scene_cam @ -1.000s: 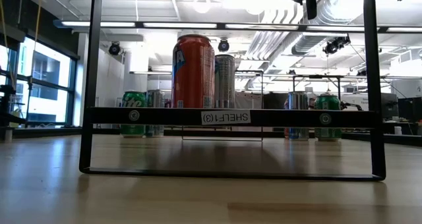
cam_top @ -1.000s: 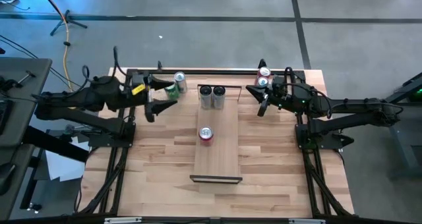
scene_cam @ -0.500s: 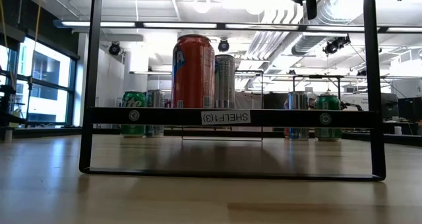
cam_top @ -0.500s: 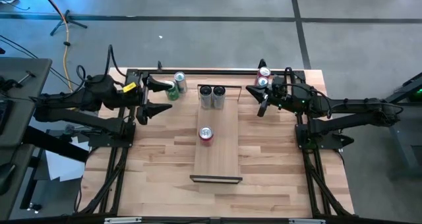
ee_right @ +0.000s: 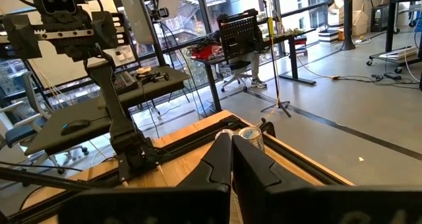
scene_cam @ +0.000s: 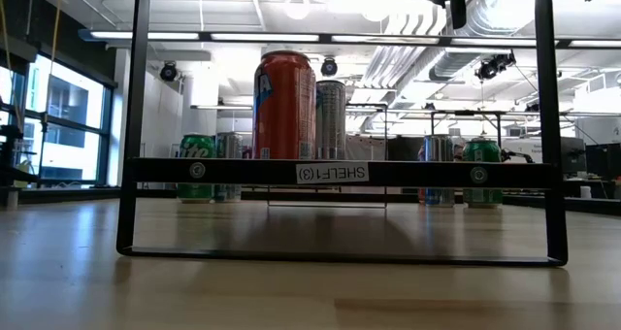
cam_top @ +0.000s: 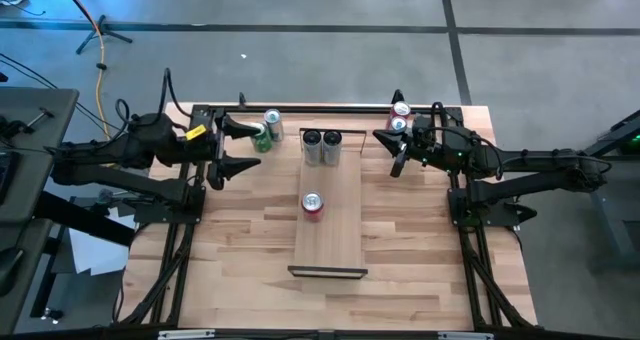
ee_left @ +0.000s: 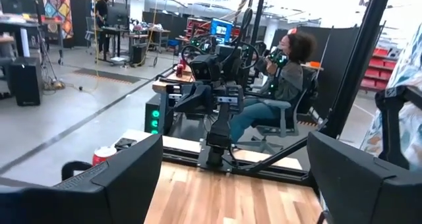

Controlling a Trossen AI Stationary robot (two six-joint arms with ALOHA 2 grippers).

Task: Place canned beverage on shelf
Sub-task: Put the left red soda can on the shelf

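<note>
The shelf (cam_top: 330, 235), a long pale board with dark end frames, lies on the middle of the table. A red can (cam_top: 312, 204) stands upright on it, and two silver cans (cam_top: 322, 146) stand at its far end. A green can (cam_top: 261, 137) and a silver-topped can (cam_top: 272, 120) stand on the table at the far left. My left gripper (cam_top: 236, 149) is open and empty just left of the green can, high above it. My right gripper (cam_top: 392, 148) is shut and empty near two cans (cam_top: 400, 118) at the far right.
The shelf's near end frame (scene_cam: 340, 172) fills the low view, with the red can (scene_cam: 284, 102) and a silver can (scene_cam: 331, 118) behind it. Bare tabletop (cam_top: 240, 250) lies on both sides of the shelf. A seated person (ee_left: 280, 85) is beyond the table.
My left gripper has drawn back a little from the green can toward the table's left edge, staying open, and then kept still. The cans have not moved.
</note>
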